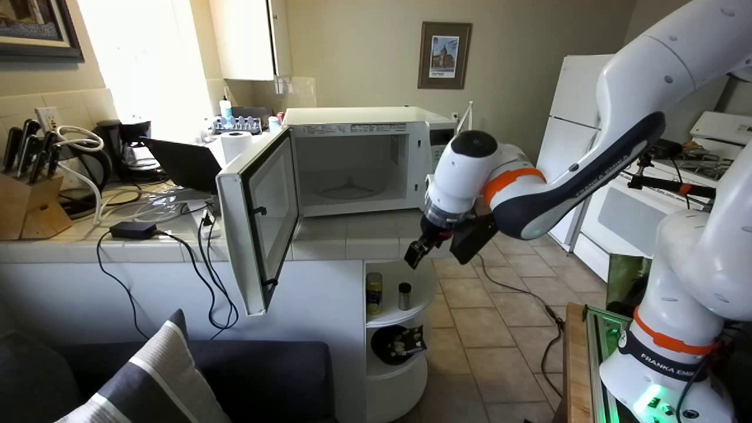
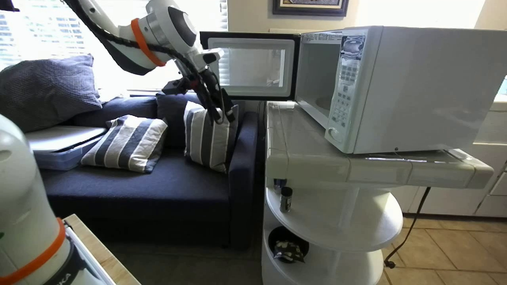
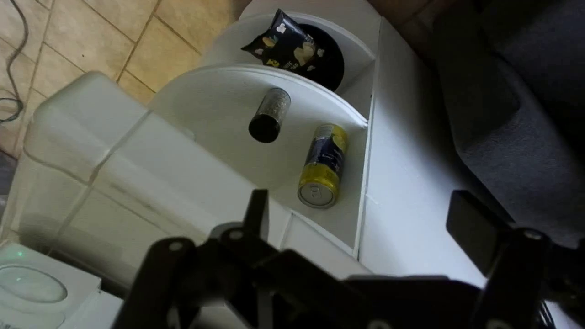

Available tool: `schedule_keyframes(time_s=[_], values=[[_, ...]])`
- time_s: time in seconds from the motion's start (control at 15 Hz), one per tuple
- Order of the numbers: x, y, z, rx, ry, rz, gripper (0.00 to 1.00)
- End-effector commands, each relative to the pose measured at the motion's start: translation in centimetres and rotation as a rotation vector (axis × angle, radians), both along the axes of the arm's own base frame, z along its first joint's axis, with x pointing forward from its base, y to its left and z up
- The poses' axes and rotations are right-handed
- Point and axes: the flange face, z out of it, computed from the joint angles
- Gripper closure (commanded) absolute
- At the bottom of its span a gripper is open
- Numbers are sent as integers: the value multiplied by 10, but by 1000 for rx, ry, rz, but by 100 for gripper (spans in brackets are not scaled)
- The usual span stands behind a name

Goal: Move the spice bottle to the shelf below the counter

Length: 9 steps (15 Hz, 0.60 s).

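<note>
lower left of the wrist view i see the counter [image 3: 155,167]; upper middle, the spice bottle [image 3: 270,115] stands on the shelf [image 3: 217,103] below it (placing looks done, maybe only retreat remains); farther right, the gripper [image 3: 358,219] is spread, empty.

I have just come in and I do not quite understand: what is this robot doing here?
A robot arm is stretched toward the counter; its gripper is open and holds nothing. The spice bottle stands upright on the upper shelf below the counter, near but apart from a yellow can. So the bottle already seems to be where the task wants it.
</note>
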Motion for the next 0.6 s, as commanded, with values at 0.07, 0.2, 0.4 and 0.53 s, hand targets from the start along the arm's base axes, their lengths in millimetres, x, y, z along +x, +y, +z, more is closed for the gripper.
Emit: schedule_keyframes(time_s=[0.07, 0.2, 0.4, 0.53], values=[[-10, -35, 64, 35, -30, 51, 0], [-19, -55, 92, 28, -89, 71, 0], [-27, -87, 124, 18, -161, 71, 0], [-33, -110, 140, 22, -207, 82, 0]])
